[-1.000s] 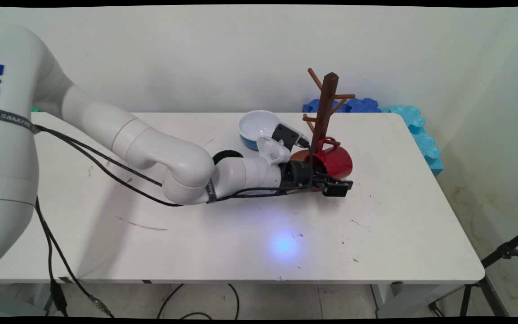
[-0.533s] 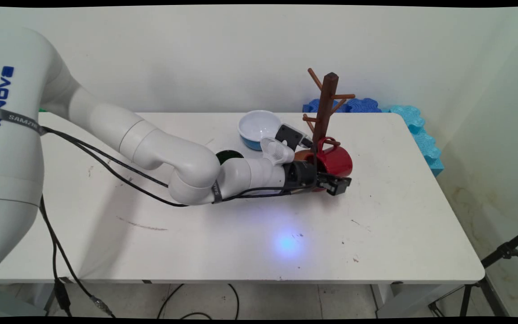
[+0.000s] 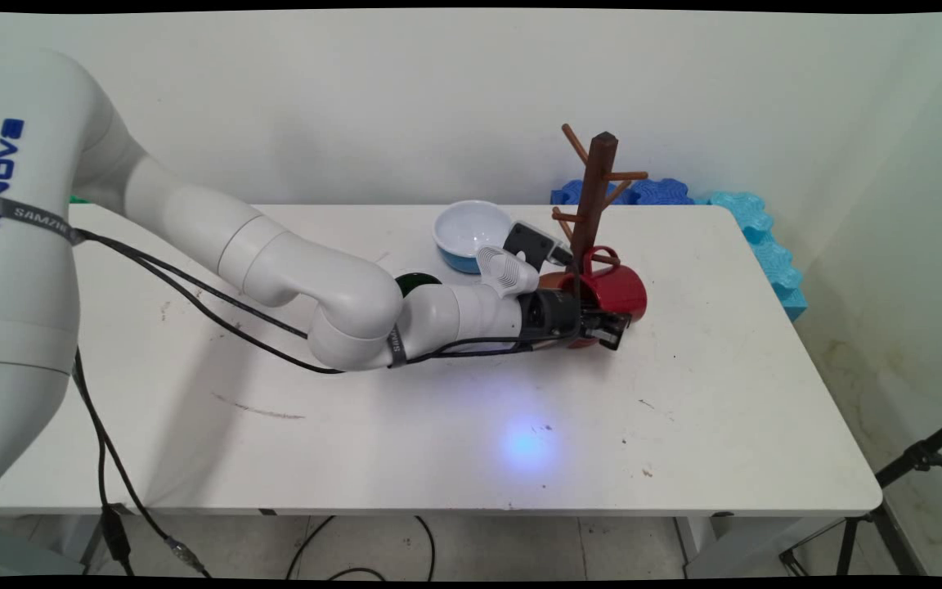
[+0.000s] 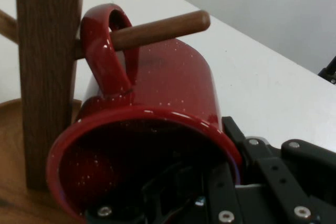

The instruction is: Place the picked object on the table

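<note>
A red mug lies tilted against the wooden mug tree, with its handle looped over the tree's lowest peg. My gripper reaches in low from the left and is shut on the mug's rim. In the hand view the red mug fills the frame with its mouth toward me. One finger is inside the mug and the other is outside its right wall, at the gripper. The tree's post stands just left of the handle, on its round wooden base.
A white bowl with a blue outside sits behind my wrist, left of the tree. A dark round green object is half hidden behind my forearm. Blue foam pieces lie along the table's far right corner.
My hand has moved slightly away from the camera and to the right. The mug shifted with it, slightly along the peg away from the post.
</note>
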You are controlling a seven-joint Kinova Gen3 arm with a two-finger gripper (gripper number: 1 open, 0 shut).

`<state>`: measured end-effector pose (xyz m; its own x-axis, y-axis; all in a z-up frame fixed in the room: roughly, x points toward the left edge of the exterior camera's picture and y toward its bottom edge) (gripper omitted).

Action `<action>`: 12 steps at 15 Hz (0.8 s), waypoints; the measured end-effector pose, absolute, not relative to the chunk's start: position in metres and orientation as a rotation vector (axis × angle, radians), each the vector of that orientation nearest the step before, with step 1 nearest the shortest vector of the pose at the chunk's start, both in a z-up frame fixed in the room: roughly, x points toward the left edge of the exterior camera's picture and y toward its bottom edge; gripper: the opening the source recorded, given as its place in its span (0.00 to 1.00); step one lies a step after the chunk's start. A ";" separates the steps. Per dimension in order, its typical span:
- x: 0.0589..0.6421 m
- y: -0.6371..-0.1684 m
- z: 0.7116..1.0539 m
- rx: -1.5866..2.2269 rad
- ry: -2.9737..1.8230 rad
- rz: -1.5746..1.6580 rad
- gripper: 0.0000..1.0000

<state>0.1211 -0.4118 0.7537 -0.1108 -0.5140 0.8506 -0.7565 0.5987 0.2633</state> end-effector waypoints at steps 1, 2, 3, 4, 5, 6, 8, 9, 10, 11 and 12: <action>0.121 -0.412 0.756 1.038 -1.771 0.288 0.00; 0.120 -0.412 0.758 1.036 -1.768 0.288 0.00; 0.120 -0.412 0.759 1.035 -1.766 0.288 0.00; 0.120 -0.412 0.761 1.033 -1.764 0.289 0.00; 0.120 -0.412 0.763 1.031 -1.762 0.289 0.00; 0.120 -0.411 0.765 1.028 -1.759 0.288 0.00; 0.119 -0.410 0.771 1.023 -1.753 0.286 0.00; 0.119 -0.409 0.774 1.020 -1.750 0.283 0.00; 0.118 -0.407 0.777 1.017 -1.747 0.279 0.00; 0.117 -0.405 0.780 1.014 -1.744 0.274 0.00; 0.116 -0.404 0.783 1.010 -1.742 0.269 0.00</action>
